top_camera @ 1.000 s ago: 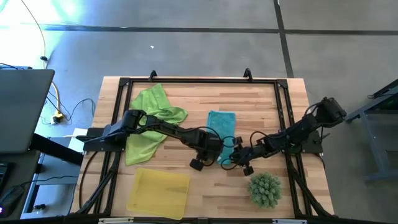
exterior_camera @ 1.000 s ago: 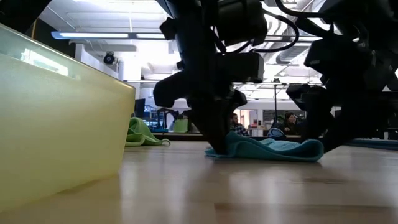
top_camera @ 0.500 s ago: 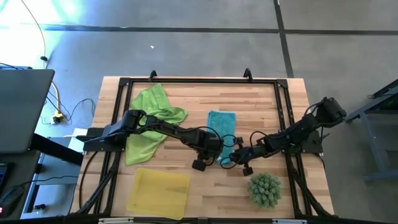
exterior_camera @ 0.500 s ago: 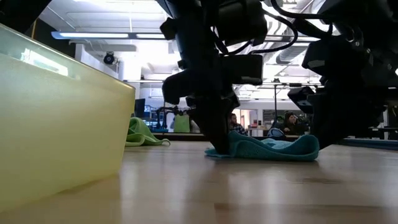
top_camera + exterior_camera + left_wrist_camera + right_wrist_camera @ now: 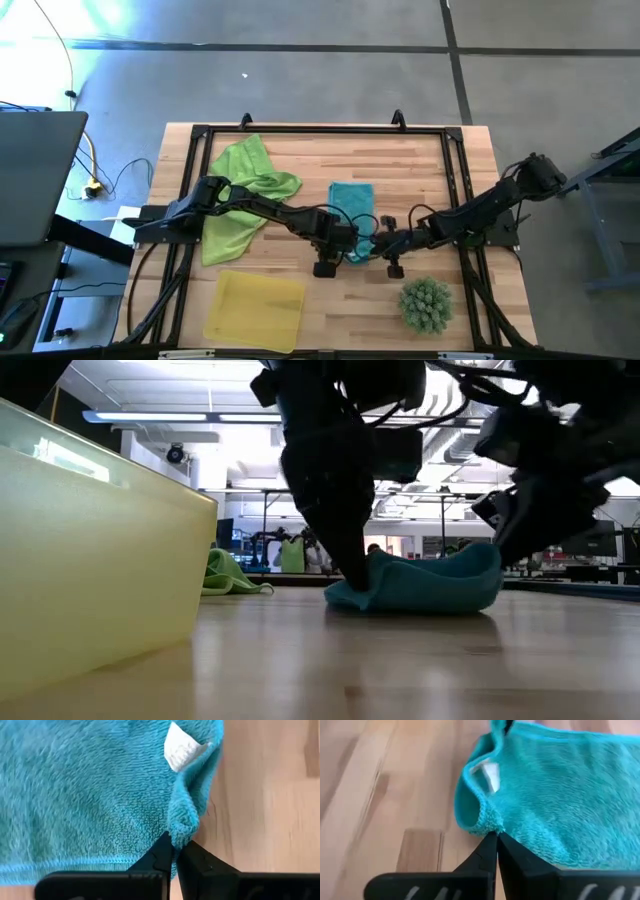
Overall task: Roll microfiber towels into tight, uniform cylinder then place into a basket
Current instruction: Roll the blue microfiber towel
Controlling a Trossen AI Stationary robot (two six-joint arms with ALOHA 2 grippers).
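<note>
Both grippers, left and right, have fingers clamped on near corners of the fluffy teal microfiber towel mid-desk; such thin pinches could slip; uneven pulling would skew the roll; translucent yellow basket waits nearby.

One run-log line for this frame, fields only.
stage: gripping near edge of flat teal microfiber towel | left gripper: shut on edge | right gripper: shut on edge | translucent yellow basket: no towel inside
</note>
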